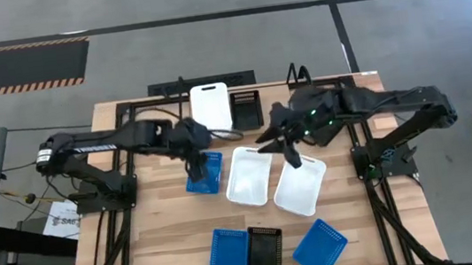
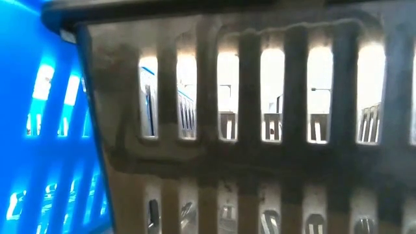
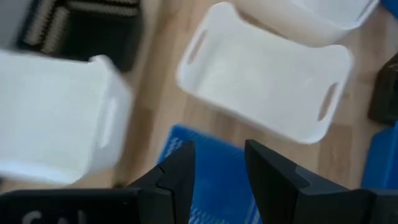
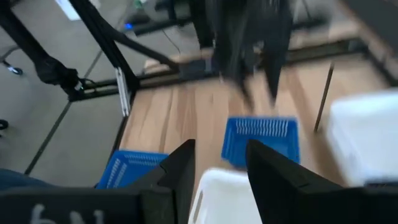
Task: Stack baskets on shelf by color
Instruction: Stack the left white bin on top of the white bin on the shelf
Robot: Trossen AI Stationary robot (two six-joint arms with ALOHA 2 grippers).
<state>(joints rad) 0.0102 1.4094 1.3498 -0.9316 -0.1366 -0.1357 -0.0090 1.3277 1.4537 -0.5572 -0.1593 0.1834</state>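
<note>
While both arms work mid-table, sorting is under way: left tool (image 1: pixel 196 165), fingers parted and empty, hovers over a blue basket (image 1: pixel 206 173), apparently about to grasp it. Right tool (image 1: pixel 284 147), also parted and empty, sits above two white baskets (image 1: pixel 250 177). Shelf (image 1: pixel 246 106) at rear holds one white.

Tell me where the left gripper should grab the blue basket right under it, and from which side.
Take the blue basket by its rim, coming straight down from above. It lies flat and open side up on the table, so the thin upright wall is the only part two fingers can close across. The left gripper hangs open nearer its far edge, so that short wall is probably the easiest one to pinch.
</note>
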